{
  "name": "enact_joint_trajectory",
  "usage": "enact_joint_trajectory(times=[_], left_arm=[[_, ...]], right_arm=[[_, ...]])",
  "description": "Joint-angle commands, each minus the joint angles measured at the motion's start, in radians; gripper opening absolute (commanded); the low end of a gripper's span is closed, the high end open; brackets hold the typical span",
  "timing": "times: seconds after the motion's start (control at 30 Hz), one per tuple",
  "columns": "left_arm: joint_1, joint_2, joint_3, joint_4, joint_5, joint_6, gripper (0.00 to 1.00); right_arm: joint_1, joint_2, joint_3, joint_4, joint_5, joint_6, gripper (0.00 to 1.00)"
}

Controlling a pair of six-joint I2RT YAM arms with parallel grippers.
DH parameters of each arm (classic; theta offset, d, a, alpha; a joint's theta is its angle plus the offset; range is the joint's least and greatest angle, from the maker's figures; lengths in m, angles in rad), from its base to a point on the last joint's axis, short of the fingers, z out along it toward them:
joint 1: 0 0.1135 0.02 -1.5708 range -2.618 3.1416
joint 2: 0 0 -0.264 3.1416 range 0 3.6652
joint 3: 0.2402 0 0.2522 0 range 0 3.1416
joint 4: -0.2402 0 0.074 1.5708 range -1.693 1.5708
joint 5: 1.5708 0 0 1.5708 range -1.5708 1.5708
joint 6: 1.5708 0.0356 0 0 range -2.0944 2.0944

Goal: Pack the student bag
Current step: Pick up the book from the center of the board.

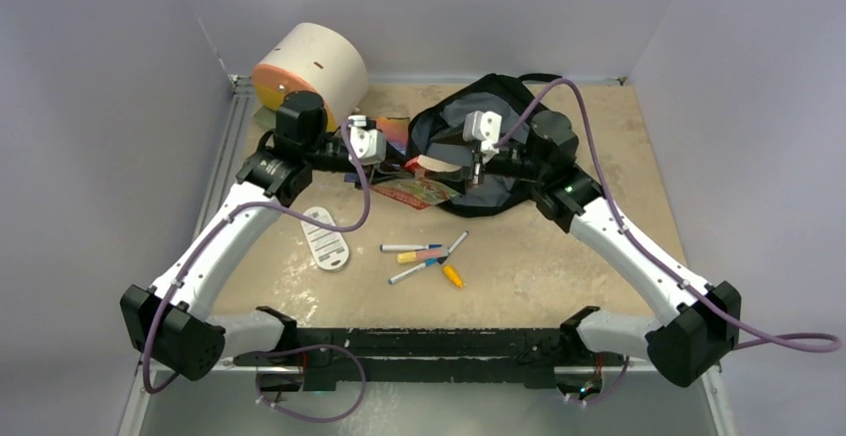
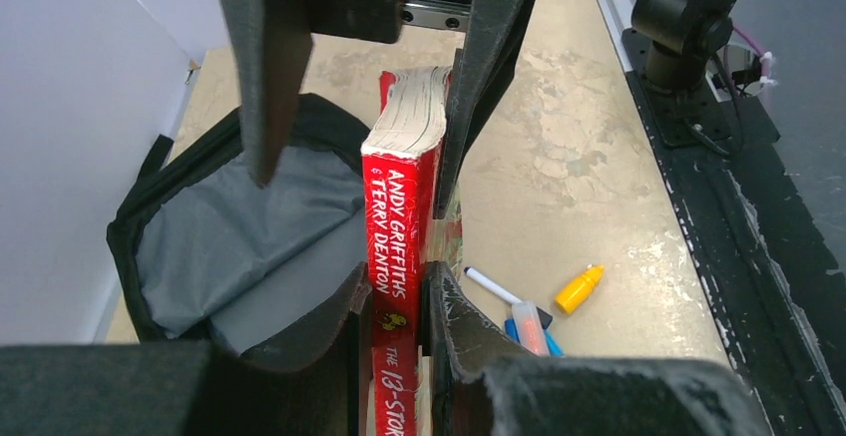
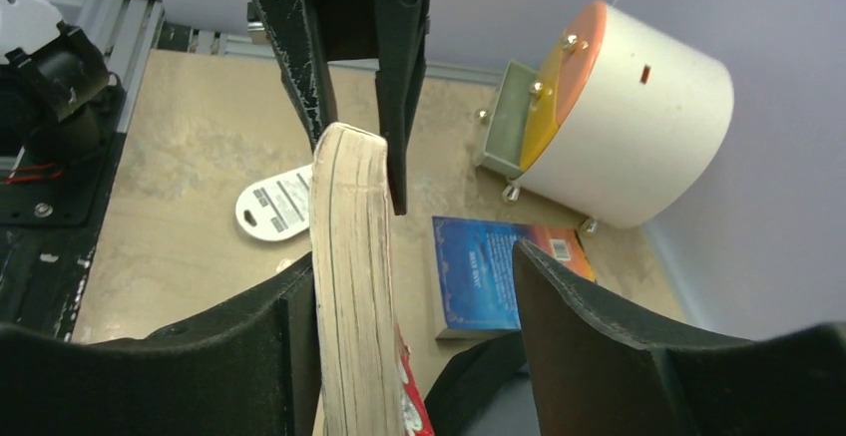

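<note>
The student bag [image 1: 504, 107] is a black backpack lying open at the back, its grey lining [image 2: 229, 236] showing. My left gripper [image 2: 397, 281] is shut on the spine of a red paperback [image 2: 404, 157] and holds it on edge beside the bag's opening. My right gripper [image 3: 414, 261] is open and straddles the book's page edge [image 3: 349, 256], with its left finger against the pages. In the top view both grippers, left [image 1: 404, 165] and right [image 1: 475, 179], meet at the book [image 1: 424, 192] on the bag's near left rim.
A cream-and-orange cylindrical drawer box [image 1: 314, 62] stands at the back left. A blue book [image 3: 489, 271] lies beside it. A white tag [image 1: 326, 236] lies near the left arm. Several markers [image 1: 424, 256] and a yellow cap [image 1: 452, 276] lie mid-table.
</note>
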Motion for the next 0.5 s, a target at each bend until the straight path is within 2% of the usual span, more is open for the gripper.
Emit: enact_joint_trajectory(times=[0.0, 0.13, 0.27, 0.33, 0.43, 0.47], left_arm=[[-0.018, 0.003, 0.071, 0.011, 0.025, 0.062, 0.0], [-0.021, 0.012, 0.08, 0.011, 0.01, 0.066, 0.0], [-0.023, 0.016, 0.084, 0.014, -0.001, 0.065, 0.0], [-0.023, 0.017, 0.083, 0.027, -0.018, 0.051, 0.0], [-0.023, 0.005, 0.064, 0.081, -0.058, 0.01, 0.02], [-0.023, -0.004, 0.047, 0.12, -0.08, -0.026, 0.11]], right_arm=[[0.008, 0.015, 0.081, -0.144, 0.025, -0.079, 0.62], [0.008, 0.038, 0.101, -0.225, 0.035, -0.12, 0.55], [0.013, 0.067, 0.123, -0.278, 0.029, -0.139, 0.42], [0.014, 0.079, 0.135, -0.316, 0.015, -0.162, 0.31], [0.014, 0.085, 0.141, -0.334, -0.002, -0.187, 0.0], [0.015, 0.084, 0.139, -0.337, -0.006, -0.184, 0.0]])
